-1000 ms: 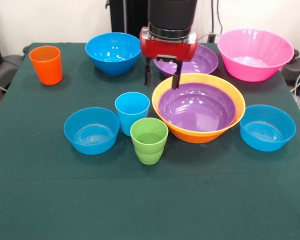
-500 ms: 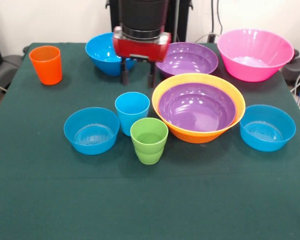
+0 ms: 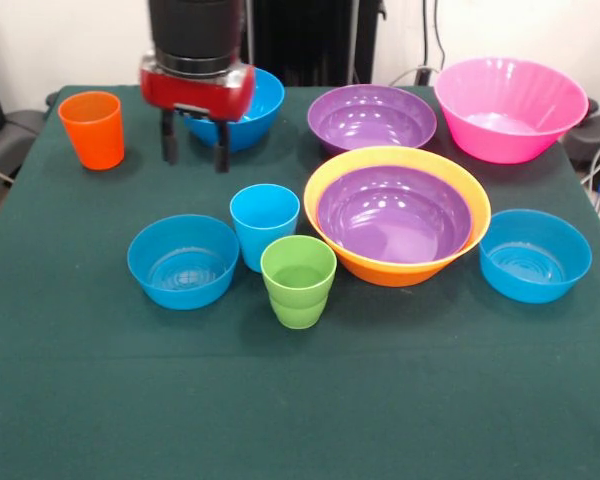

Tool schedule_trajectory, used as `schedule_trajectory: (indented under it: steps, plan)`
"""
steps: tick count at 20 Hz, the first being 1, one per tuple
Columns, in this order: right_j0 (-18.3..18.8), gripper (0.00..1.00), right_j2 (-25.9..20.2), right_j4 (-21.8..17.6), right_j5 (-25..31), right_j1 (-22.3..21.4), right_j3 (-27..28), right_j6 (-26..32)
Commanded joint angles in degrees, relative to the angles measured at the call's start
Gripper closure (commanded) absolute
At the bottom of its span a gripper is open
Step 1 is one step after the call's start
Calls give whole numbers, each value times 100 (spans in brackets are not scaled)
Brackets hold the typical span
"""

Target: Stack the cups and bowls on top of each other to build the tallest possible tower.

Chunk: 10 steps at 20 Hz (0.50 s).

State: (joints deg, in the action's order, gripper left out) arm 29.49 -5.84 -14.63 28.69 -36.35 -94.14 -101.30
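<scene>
One open gripper (image 3: 194, 152) above bare cloth (image 3: 180, 185) beside orange cup (image 3: 92, 129).

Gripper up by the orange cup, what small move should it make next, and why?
Probably slide sideways until the open gripper hangs over the orange cup, then lower. It holds nothing and hangs between that cup and the far blue bowl, and the cup stands alone and upright.
</scene>
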Motion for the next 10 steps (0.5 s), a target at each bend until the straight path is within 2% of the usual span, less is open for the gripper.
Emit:
schedule_trajectory:
  steps: [1,6,10]
  plan:
    - [409,0,-757,-757,158,330,-91,1264]
    - [761,0,-972,-1061,443,475,249,1546]
    - [857,0,-1142,-1196,630,662,518,1613]
